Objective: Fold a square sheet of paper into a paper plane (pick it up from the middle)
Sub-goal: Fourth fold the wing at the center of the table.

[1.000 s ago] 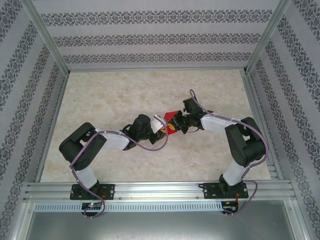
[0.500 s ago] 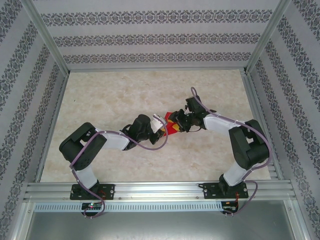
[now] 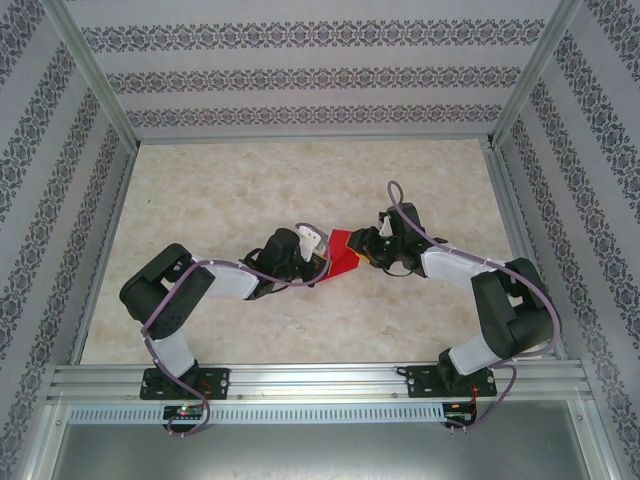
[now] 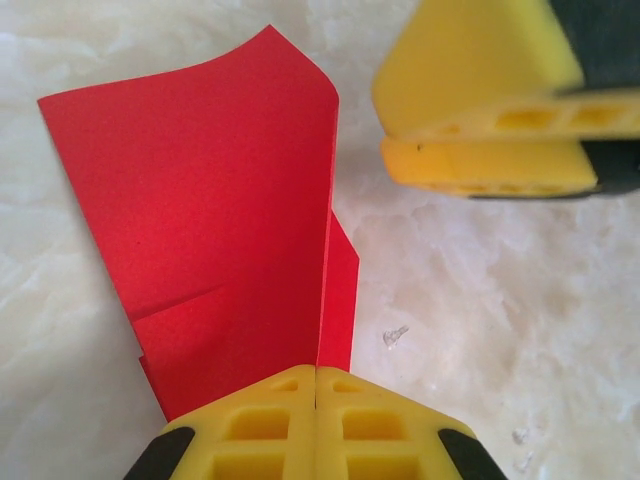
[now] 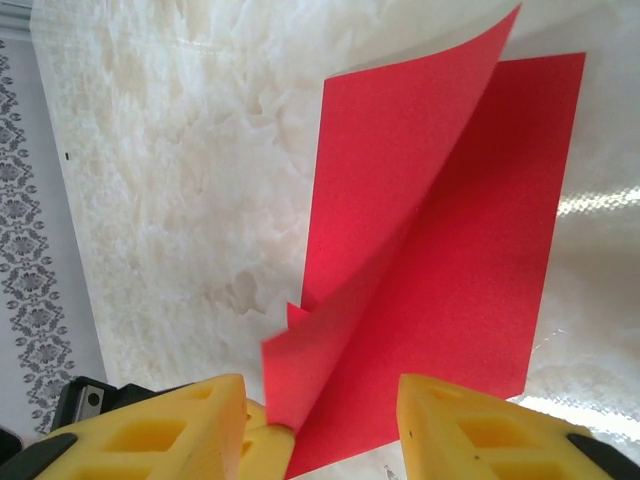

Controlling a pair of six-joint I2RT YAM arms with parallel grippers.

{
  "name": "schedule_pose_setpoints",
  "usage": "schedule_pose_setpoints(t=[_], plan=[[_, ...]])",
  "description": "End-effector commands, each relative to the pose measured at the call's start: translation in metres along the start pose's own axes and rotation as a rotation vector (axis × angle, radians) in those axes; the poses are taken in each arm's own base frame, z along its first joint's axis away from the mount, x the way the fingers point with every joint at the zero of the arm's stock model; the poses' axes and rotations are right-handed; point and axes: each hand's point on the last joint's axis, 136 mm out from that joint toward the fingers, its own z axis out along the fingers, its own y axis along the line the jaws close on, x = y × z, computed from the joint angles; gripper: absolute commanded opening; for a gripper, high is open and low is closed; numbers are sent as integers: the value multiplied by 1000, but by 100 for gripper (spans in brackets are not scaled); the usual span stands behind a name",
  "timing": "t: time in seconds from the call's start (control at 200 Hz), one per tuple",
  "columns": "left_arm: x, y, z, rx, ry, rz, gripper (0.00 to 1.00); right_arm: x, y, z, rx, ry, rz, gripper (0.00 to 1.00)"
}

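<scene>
The thin, bright red square sheet of paper [image 3: 343,255] is folded over on itself and sits near the middle of the pale, marble-patterned table [image 3: 230,190], between the two arms. In the right wrist view, the paper [image 5: 450,260] has a lower layer lying flat on the table, while the upper layer curls up and away from it along one edge. In the left wrist view, the paper [image 4: 230,230] shows a short crease near its lower end.

The left end effector [image 3: 322,264] is clamped on that lower end. Its yellow fingers [image 4: 316,385] are pressed together with the red edge pinched between them.

The right end effector [image 3: 368,250] faces it from the other side. Its yellow fingers [image 5: 320,400] stand apart, and the gap between them is empty.
</scene>
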Motion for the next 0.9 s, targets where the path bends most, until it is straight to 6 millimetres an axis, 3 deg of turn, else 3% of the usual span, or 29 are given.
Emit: schedule_pose_setpoints(t=[0.0, 0.485, 0.899], plan=[[-5, 3, -4, 34, -36, -173, 1, -5, 9, 5, -62, -24, -83, 43], [-7, 22, -11, 27, -65, -364, 2, 5, 20, 45, -58, 78, -116, 41], [2, 35, -10, 9, -41, -438, 4, 4, 3, 61, 15, 99, -77, 44]])
